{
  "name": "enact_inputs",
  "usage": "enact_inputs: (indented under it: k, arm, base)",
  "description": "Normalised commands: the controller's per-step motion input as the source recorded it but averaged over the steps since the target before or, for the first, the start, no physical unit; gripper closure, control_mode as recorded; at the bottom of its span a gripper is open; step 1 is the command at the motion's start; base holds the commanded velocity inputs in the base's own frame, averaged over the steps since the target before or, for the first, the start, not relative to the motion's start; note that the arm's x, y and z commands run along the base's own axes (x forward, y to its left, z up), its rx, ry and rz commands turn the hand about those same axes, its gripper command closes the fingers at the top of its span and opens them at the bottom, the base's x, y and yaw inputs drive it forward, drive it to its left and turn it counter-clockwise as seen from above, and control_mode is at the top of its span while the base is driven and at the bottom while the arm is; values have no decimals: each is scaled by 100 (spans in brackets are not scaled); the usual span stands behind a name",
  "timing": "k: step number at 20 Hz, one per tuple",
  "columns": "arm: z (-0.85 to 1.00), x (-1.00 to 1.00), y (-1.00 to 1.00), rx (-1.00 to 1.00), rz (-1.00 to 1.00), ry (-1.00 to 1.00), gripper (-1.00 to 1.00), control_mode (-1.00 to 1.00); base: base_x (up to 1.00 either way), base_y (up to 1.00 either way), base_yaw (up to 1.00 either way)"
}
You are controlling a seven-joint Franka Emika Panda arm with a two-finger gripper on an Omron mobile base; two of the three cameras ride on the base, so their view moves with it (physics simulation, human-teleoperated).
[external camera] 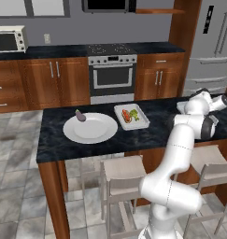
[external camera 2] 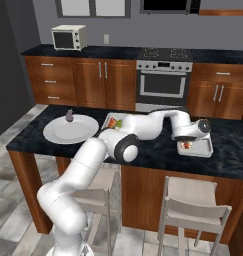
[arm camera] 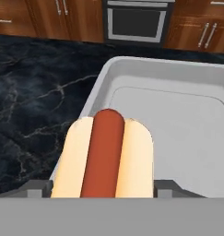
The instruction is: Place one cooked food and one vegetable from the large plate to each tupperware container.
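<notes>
In the hand view a hot dog in a pale bun fills the lower centre, flanked by the jaws, which are clamped on its sides, over the near left rim of a shallow pale grey-white rectangular tray. On the dark marbled surface, left of centre in the left base view, the wide round white plate carries a small purple eggplant; just right of it the second matching tray holds red and green food.

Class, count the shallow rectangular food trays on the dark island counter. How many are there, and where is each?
2. One tray sits just right of the round plate. The other tray lies further right, under the pincer.
</notes>
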Motion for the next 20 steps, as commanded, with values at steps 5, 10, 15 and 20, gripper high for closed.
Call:
enact_inputs:
  k: [5, 10, 15, 20]
  arm:
    - [5, -24, 38, 0, -8, -6, -100, -100]
    - [24, -39, 22, 0, -8, -8, -100, -100]
    - [11, -77, 51, 0, -6, -17, -100, -100]
    - [79, -64, 70, -2, -12, -6, -100, -100]
  base:
    - [0, 0, 0]
    - [0, 0, 0]
    - [0, 0, 0]
    - [0, 0, 0]
